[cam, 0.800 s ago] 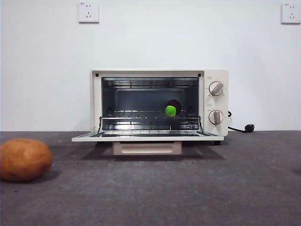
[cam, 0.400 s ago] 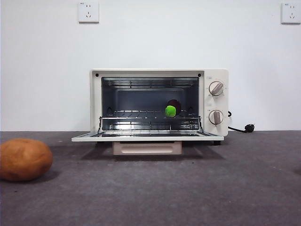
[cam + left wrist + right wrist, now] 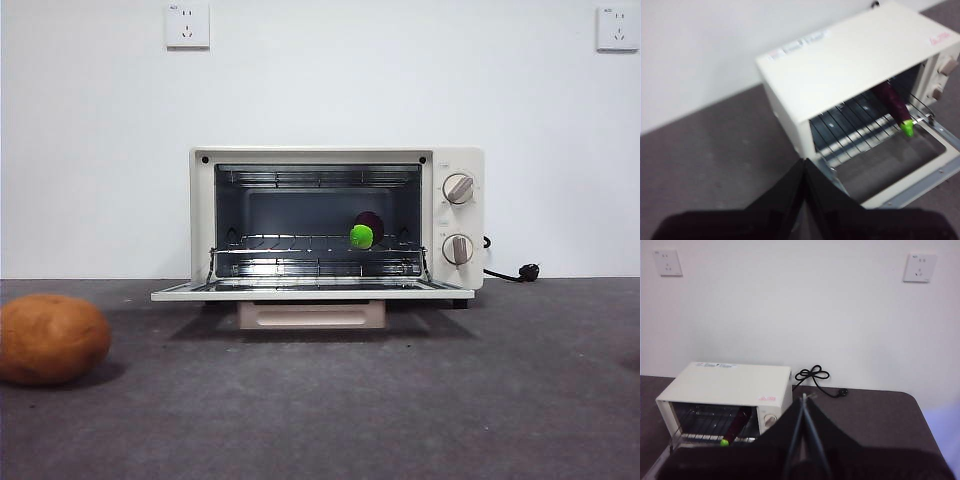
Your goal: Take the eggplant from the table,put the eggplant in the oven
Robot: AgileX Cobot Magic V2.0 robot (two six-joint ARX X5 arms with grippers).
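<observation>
On the wire rack [image 3: 300, 243] inside the oven [image 3: 336, 220] the eggplant [image 3: 366, 231] stayed put, so the job looked done; both jaws were shut, holding nothing.

Front view: table-height, level, facing the toaster oven [image 3: 337, 220] at 12 o'clock, near. Left wrist view: high, close, angled down on it. Right wrist view: higher, farther back. All three share its open cavity.
</observation>
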